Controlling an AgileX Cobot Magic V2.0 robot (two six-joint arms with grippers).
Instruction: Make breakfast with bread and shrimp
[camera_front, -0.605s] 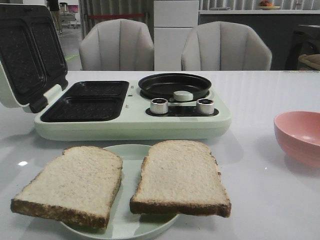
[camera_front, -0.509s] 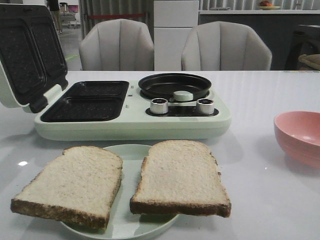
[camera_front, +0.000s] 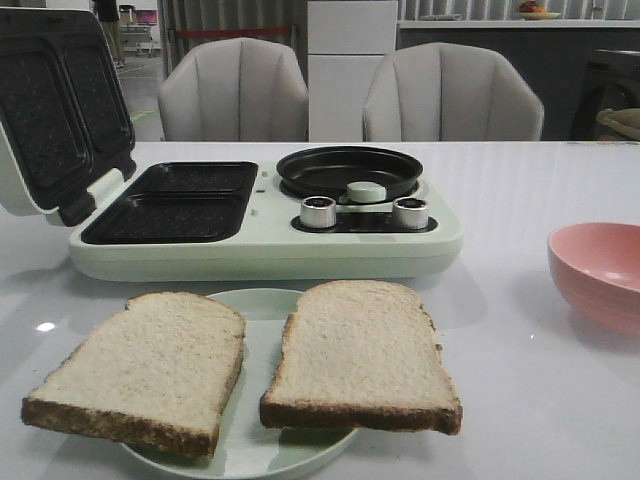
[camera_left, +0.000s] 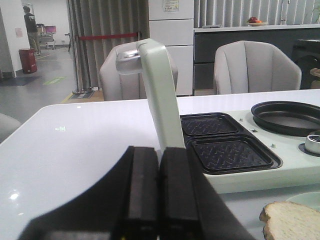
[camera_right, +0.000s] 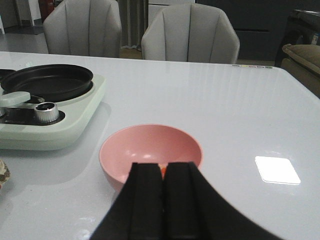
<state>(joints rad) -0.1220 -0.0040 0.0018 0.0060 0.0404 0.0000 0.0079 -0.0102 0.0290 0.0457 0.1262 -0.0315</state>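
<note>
Two slices of bread lie side by side on a pale green plate, which sits just in front of the mint breakfast maker. The maker's lid stands raised, its grill plates bare, and a round black pan sits beside them on the same body.

The left gripper has its black fingers pressed together with nothing between them; it hangs near the maker's lid side, and a corner of one slice shows just beside it.

The right gripper is likewise pinched closed and empty, held back short of the pink bowl, off to the maker's pan side. A small orange speck shows in the bowl between the fingers; whether it is the shrimp cannot be told.
</note>
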